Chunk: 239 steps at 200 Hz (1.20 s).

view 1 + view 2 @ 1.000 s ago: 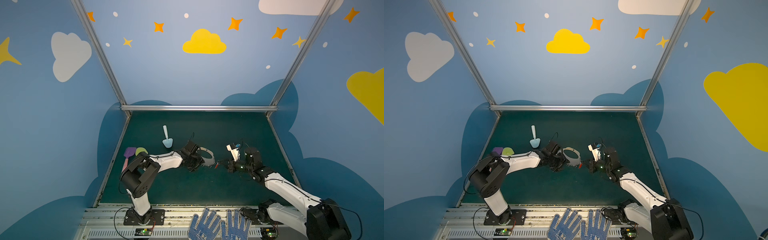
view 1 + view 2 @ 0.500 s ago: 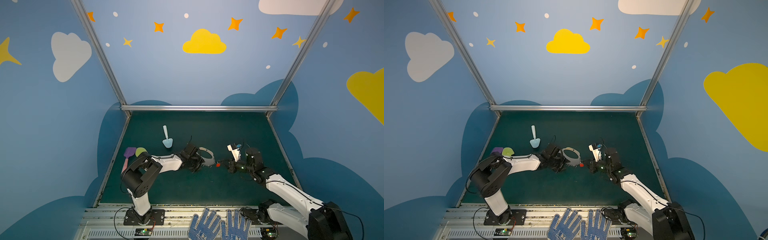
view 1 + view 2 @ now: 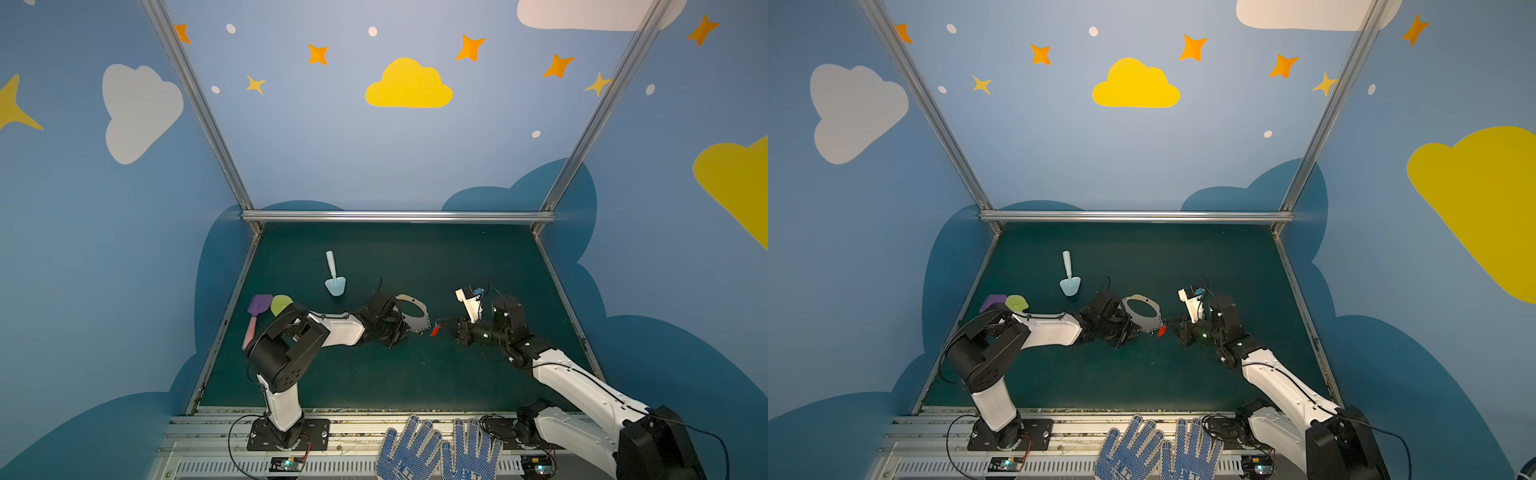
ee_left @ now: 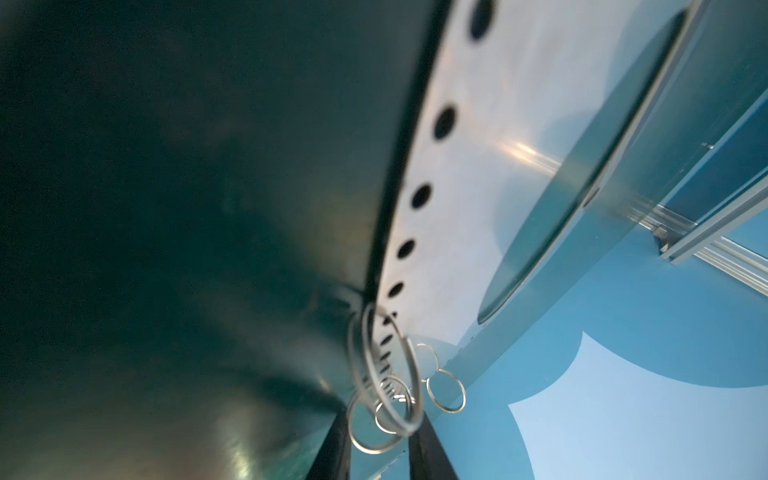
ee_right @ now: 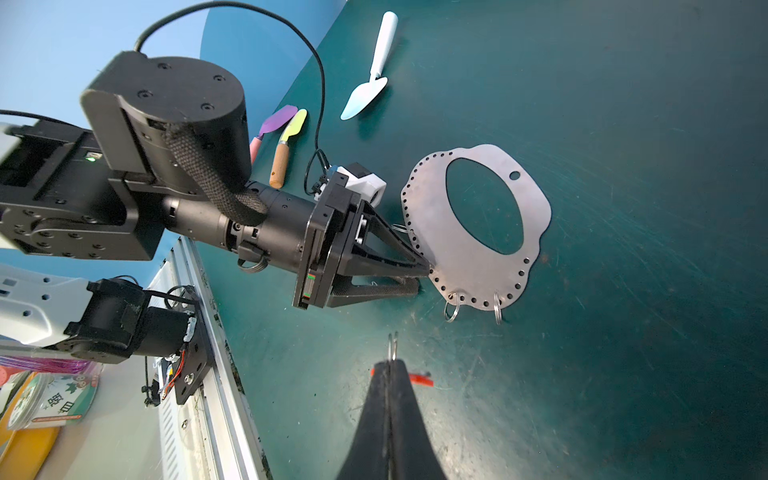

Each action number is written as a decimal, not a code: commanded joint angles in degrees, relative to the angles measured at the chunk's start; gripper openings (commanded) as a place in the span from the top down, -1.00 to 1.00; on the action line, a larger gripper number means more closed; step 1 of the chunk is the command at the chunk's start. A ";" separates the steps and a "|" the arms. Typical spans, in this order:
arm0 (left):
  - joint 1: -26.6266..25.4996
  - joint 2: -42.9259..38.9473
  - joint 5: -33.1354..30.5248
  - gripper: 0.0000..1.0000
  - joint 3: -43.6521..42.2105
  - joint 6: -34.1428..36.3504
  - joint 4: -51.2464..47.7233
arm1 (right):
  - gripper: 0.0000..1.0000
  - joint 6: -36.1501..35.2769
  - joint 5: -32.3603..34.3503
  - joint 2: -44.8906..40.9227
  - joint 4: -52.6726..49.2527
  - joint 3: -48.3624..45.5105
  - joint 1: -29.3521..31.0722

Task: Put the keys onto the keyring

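Approach: right gripper (image 5: 390,366), fingers together on the keys (image 5: 422,379), hangs just right of the keyring (image 5: 469,270). Left gripper (image 5: 423,277) straddles its rim, grip unclear. Next: precise alignment with a wire ring (image 5: 451,309).

On green worktop (image 3: 374,374): left end effector (image 3: 405,329) at edge of grey keyring plate (image 3: 423,318); right end effector (image 3: 445,327) pinches red-headed key (image 3: 434,331), just beside the plate. Pale blue toy shovel (image 3: 334,284) lies farther back.
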 commanded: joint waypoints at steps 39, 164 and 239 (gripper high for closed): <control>1.45 -1.94 -5.07 0.36 -1.87 3.28 -9.77 | 1.00 0.67 -1.41 -0.64 2.19 -1.23 0.14; 0.96 -1.98 -2.90 0.25 -2.41 1.83 -7.17 | 1.00 1.11 -1.08 -0.20 3.63 -1.65 0.96; 0.84 -1.41 -1.99 0.38 -2.44 -1.36 -4.40 | 1.00 1.39 -0.47 -0.59 3.86 -2.09 0.98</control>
